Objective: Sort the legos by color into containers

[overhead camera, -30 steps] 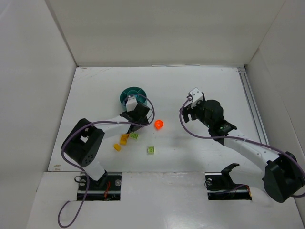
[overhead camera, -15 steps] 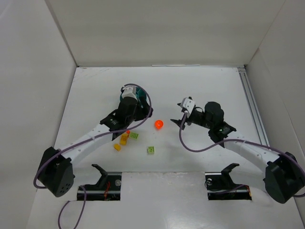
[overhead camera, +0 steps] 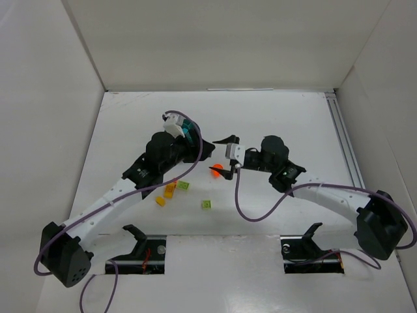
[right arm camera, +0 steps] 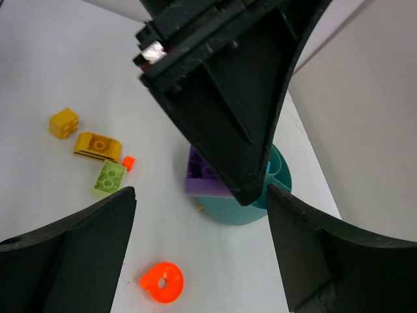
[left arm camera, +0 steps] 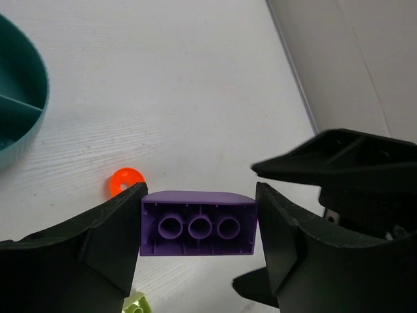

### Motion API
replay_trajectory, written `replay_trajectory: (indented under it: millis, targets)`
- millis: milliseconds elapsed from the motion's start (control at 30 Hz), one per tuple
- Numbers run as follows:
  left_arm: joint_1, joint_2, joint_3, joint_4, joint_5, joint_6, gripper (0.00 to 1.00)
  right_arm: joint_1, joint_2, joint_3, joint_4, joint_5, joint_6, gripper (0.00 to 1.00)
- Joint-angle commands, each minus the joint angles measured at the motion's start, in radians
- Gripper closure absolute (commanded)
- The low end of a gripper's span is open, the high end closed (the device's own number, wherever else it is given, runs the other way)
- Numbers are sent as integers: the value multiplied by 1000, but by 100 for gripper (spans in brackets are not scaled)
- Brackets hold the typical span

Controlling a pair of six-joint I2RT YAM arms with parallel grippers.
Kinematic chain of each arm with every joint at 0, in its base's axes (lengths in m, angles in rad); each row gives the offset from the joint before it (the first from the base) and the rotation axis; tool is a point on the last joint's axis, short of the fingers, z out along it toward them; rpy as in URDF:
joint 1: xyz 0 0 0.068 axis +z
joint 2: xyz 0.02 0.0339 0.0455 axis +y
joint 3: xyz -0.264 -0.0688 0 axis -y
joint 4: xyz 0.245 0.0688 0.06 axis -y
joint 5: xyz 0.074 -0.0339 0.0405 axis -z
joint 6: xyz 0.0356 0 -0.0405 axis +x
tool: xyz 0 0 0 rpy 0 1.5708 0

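Observation:
My left gripper (left arm camera: 199,248) is shut on a purple brick (left arm camera: 199,223), held above the table just right of the teal dish (left arm camera: 19,124). In the top view the left gripper (overhead camera: 195,155) covers most of the dish (overhead camera: 187,128). My right gripper (overhead camera: 223,158) is open, its jaws wide apart in the air near the held purple brick. In the right wrist view the open gripper (right arm camera: 201,248) faces the orange-red piece (right arm camera: 161,282), the dish (right arm camera: 260,203) and the held purple brick (right arm camera: 207,176).
Loose bricks lie near the front left: a yellow one (overhead camera: 160,201), an orange-yellow one (overhead camera: 170,190), a lime green one (overhead camera: 184,185) and another lime green one (overhead camera: 206,205). A tiny orange piece (right arm camera: 128,163) lies beside them. White walls enclose the table.
My right gripper has moved left and now faces the held purple brick with its jaws open. My left arm has stretched out, its gripper staying by the dish.

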Motion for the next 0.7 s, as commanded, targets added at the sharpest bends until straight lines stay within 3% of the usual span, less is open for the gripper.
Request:
replay_trajectory:
  millis: [0, 267, 500, 667]
  targets:
    - [-10, -60, -4, 82, 90, 10, 55, 10, 32, 57, 78, 10, 2, 15]
    - [-10, -106, -33, 73, 66, 10, 55, 10, -13, 39, 108, 54, 32, 15]
    - [-10, -124, -33, 84, 108, 19, 55, 10, 27, 48, 185, -56, 64, 19]
    - [-10, -133, -42, 113, 140, 19, 55, 10, 46, 78, 199, -107, 73, 30]
